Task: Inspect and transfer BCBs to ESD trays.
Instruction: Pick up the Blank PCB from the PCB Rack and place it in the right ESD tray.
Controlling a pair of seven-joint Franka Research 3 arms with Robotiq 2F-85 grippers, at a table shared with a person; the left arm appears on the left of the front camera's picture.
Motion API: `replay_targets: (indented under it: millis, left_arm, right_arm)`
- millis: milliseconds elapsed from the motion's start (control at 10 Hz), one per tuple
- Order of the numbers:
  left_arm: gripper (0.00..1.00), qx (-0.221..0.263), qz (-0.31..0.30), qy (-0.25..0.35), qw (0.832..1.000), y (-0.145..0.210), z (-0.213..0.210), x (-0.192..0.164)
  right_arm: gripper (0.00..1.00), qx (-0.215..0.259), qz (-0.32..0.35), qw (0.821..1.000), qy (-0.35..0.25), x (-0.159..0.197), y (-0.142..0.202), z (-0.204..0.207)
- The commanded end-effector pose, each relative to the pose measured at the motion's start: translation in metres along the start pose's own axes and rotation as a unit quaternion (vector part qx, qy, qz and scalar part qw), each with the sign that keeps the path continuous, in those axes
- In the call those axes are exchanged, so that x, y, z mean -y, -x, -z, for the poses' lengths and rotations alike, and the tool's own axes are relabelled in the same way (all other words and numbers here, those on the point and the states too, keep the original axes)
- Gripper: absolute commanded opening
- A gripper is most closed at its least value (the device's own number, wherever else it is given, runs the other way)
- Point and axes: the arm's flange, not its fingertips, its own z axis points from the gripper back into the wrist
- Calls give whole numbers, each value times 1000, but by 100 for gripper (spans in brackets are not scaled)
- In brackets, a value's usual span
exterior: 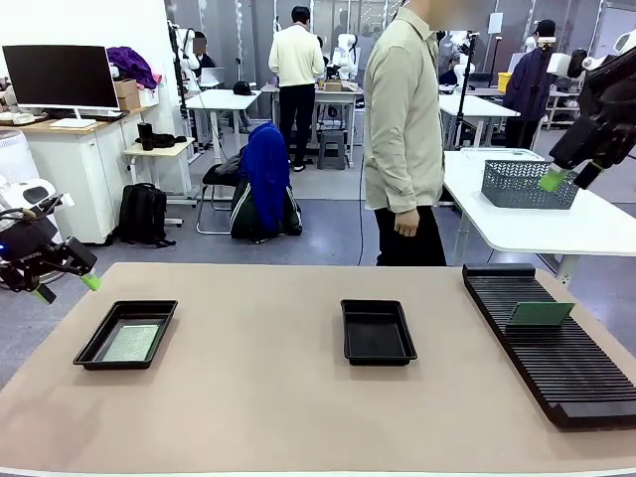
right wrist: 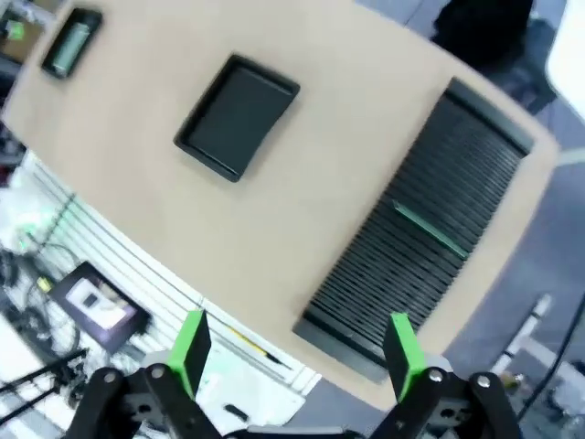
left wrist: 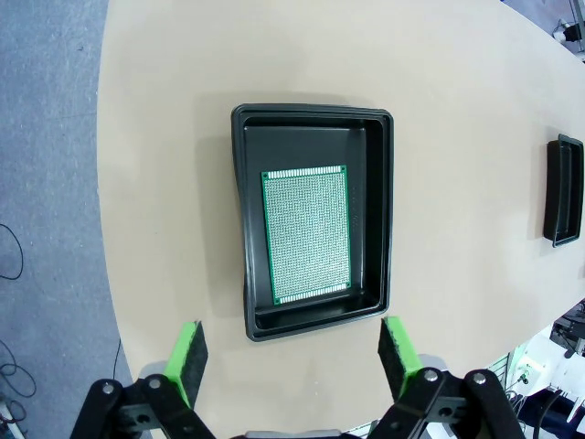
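While both grippers hang clear of the table (exterior: 268,397) with jaws spread wide and nothing between the pads, nothing is in hand yet. Left gripper (left wrist: 291,334) looks straight down on left tray (left wrist: 311,142). Tray BCB (left wrist: 306,235) lies flat on its floor, just ahead of the fingertips, roughly centred between them. Right gripper (right wrist: 296,325) sits high over the rack (right wrist: 384,283). Rack BCB (right wrist: 430,230) stands on edge in a slot, well ahead of the right-hand finger. Mid tray (right wrist: 238,114) is empty, farther out ahead of the left-hand finger. Handling guess: both BCBs look thin, light and stiff. Faces are likely scratch- and static-sensitive, and edges slick under the pads. Best hold on rack BCB is probably its exposed top edge, one pad on each face, then a straight pull along the slot so it doesn't bind in the ribs. Once flat in a tray a board would be hard to pinch, since the walls crowd the fingers. In the way: rack ribs on either side of rack BCB, and the raised tray rim at set-down. Person (exterior: 402,129) stands at the far side beyond mid tray, visible hand off the table.
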Motion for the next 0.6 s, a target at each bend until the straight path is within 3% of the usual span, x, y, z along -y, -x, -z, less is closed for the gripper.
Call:
replay_targets:
  millis: [0, 500]
  left_arm:
    - [100, 5, 0, 1, 1000, -1, 1, -1]
    - [100, 5, 0, 1, 1000, -1, 1, -1]
  right_arm:
    - [100, -20, -92, 995, 21, 12, -3, -9]
    - [100, -68, -295, 953, 15, 26, -8, -15]
